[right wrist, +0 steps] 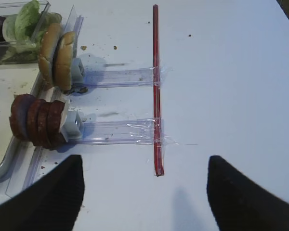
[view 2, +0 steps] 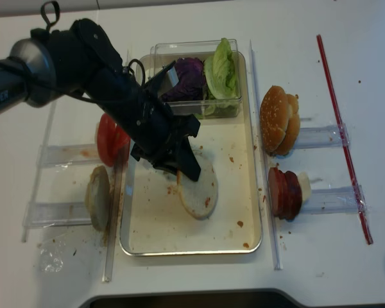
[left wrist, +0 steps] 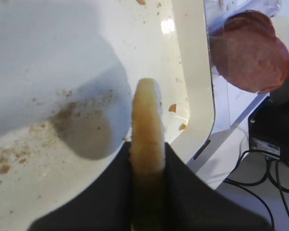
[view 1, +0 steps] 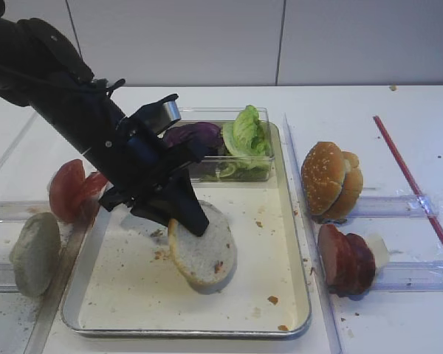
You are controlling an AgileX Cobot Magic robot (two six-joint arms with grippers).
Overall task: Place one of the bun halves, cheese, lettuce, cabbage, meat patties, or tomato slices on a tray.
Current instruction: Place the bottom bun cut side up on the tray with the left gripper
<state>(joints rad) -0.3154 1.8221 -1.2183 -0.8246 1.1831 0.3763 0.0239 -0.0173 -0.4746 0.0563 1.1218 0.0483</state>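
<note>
Over the tray (view 1: pixel 295 243) floor, the left gripper (view 1: pixel 196 221) pinches 1 bun half (view 1: pixel 207 254) by its upper rim. Disc tilted, lower edge at or near the floor. Right gripper (right wrist: pixel 144 192): fingers spread, well apart.

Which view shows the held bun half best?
The exterior high view: the bun half shows most of its cut face, tilted over the tray, pinched by the left gripper. Realsense shows it smaller; the left wrist shows only its edge; the right wrist misses it.
</note>
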